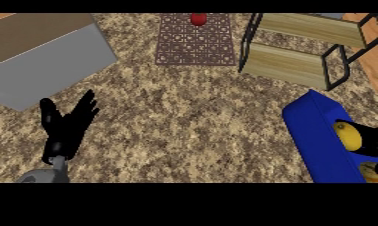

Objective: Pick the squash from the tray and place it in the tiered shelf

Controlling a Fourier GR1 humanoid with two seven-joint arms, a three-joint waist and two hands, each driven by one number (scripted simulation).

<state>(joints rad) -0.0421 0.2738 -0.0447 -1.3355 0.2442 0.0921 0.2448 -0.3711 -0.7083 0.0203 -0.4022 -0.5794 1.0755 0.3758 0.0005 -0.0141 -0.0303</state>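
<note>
The yellow squash (348, 135) in the blue tray (319, 142) is gripped by the curled right robot hand (367, 139), ready for lifting toward the tiered shelf (299, 50).

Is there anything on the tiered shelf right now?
No, both wooden boards of the shelf are bare; the squash is in the blue tray.

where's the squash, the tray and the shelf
squash (350, 135), head view, its yellow skin
tray (319, 140), head view, blue left wall
shelf (284, 64), head view, lower wooden board
</note>
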